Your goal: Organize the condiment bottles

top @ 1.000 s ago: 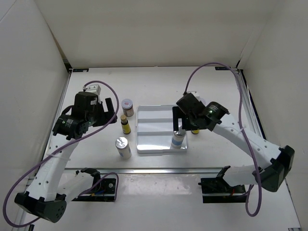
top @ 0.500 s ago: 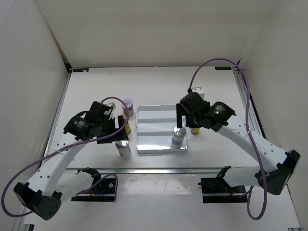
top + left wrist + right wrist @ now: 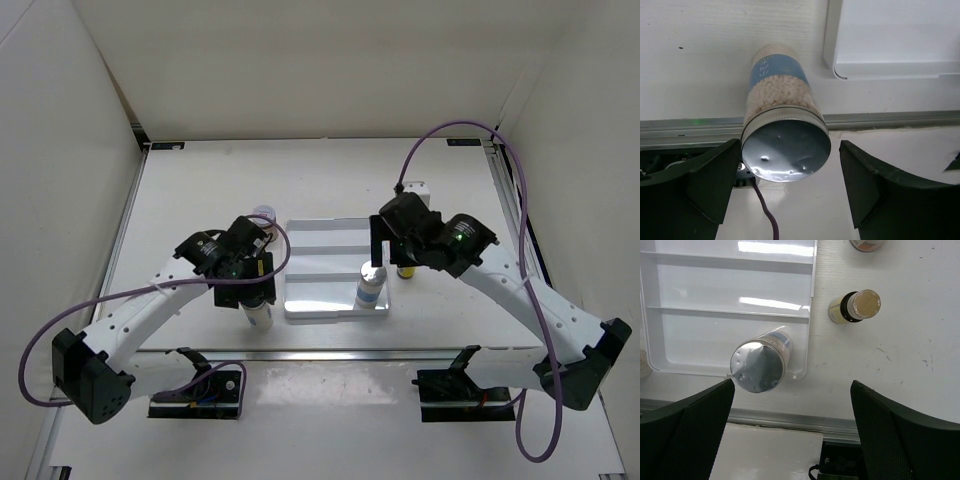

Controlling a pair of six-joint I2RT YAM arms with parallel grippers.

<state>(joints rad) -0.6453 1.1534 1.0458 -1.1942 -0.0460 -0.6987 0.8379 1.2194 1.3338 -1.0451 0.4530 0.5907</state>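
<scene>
A white bottle with a silver cap (image 3: 785, 150) stands on the table left of the tray, seen from above (image 3: 258, 312). My left gripper (image 3: 790, 195) is open right over it, one finger on each side of the cap, and also shows in the top view (image 3: 250, 285). A second silver-capped bottle (image 3: 758, 366) stands in the tray's near right corner (image 3: 371, 287). My right gripper (image 3: 792, 432) is open above it and empty (image 3: 378, 252). A slim yellow bottle (image 3: 855, 306) stands right of the tray. A squat jar (image 3: 263, 213) peeks out behind my left arm.
The white divided tray (image 3: 325, 232) lies in the middle, its two far compartments bare (image 3: 730, 282). Another jar's edge (image 3: 867, 244) shows beyond the yellow bottle. A metal rail (image 3: 330, 352) runs along the table's near edge. The other yellow bottle is hidden under my left arm.
My left arm has swung right and toward the near edge, coming over the silver-capped bottle beside the tray. My right gripper has shifted slightly back and right above the bottle in the tray.
</scene>
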